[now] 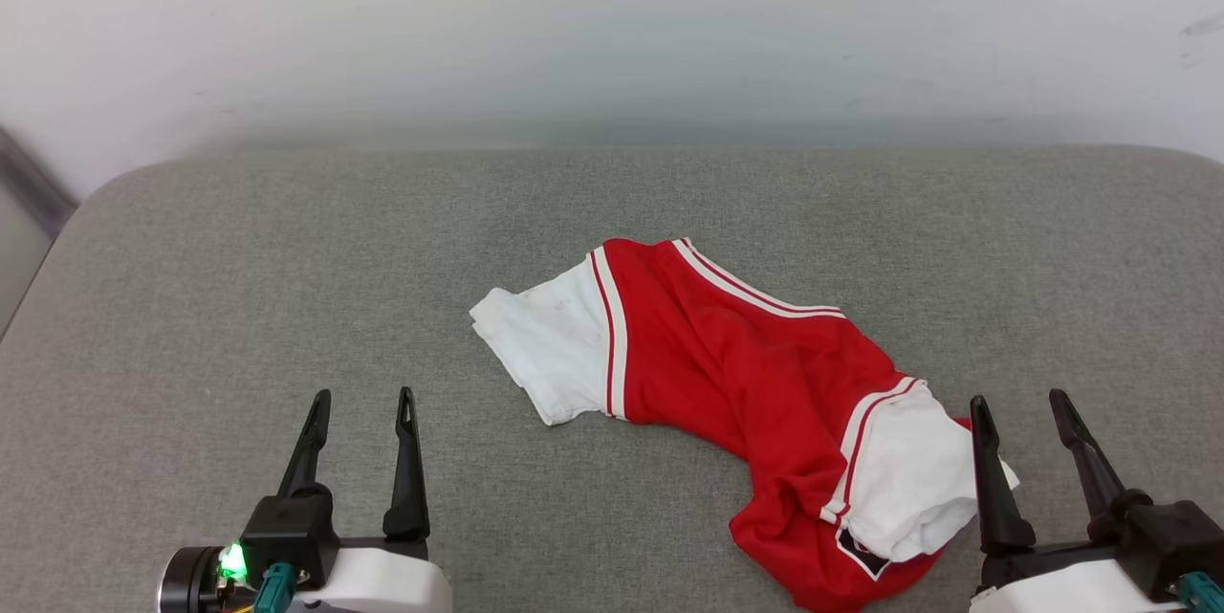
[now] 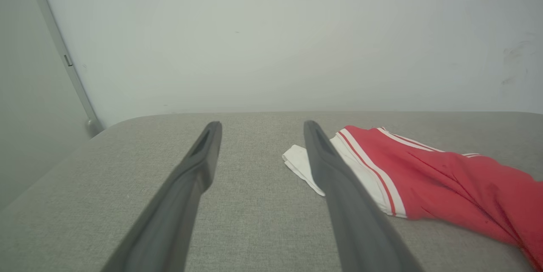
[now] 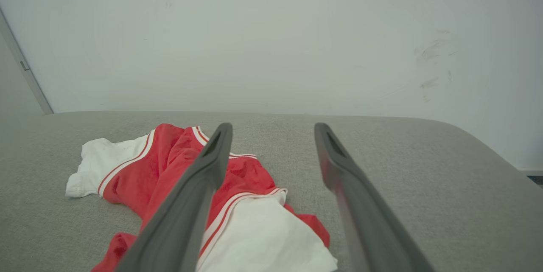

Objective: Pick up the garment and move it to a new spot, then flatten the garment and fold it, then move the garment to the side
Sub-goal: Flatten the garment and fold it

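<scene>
The garment, a red T-shirt with white sleeves and striped trim, lies crumpled on the grey padded surface, right of centre. One white sleeve points left, the other is bunched at the lower right over a small black-and-white mark. My left gripper stands open at the lower left, well apart from the garment. My right gripper is open at the lower right, its left finger just over the bunched white sleeve, with the garment to its left. Neither gripper holds anything.
A pale wall rises straight behind the padded surface. The surface's rounded far corners show at left and right, and a grey vertical strip runs down the wall at the far left. Bare padding stretches left of the garment.
</scene>
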Tool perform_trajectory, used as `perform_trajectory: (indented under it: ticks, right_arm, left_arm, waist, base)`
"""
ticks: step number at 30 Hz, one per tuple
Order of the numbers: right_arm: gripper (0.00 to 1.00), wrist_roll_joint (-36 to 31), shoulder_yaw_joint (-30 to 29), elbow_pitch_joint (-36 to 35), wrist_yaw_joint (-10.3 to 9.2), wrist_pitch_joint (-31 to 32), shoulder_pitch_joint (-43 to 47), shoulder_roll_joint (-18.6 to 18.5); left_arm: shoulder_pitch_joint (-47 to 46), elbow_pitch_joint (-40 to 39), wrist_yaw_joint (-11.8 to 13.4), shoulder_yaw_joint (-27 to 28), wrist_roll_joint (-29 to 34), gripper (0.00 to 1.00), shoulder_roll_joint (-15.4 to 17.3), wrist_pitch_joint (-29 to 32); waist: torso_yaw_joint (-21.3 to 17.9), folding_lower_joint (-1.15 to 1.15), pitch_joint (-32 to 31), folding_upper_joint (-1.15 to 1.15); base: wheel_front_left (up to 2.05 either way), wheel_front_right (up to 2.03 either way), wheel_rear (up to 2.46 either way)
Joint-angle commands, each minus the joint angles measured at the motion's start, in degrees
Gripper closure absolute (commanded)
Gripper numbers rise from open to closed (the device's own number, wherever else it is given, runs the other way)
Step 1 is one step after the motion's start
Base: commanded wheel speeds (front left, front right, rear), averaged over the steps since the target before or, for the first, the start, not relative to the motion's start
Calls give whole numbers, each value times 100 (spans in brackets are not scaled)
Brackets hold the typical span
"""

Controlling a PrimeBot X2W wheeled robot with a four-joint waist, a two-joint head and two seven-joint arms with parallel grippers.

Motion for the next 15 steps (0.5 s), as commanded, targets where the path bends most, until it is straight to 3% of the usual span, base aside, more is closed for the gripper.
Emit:
perform_trajectory:
  ticks: [1, 15]
  right_arm:
    - [0, 30, 14, 17, -2, -14, 86, 8]
    - [0, 113, -14, 40, -2, -14, 212, 8]
  left_arm:
    - [78, -17, -46, 52, 59, 0, -40, -13]
    - [288, -92, -353, 315, 372, 0, -295, -13]
  waist:
    - [9, 0, -13, 0]
    - [17, 0, -24, 0]
  base:
    - [0, 0, 0]
    - [0, 0, 0]
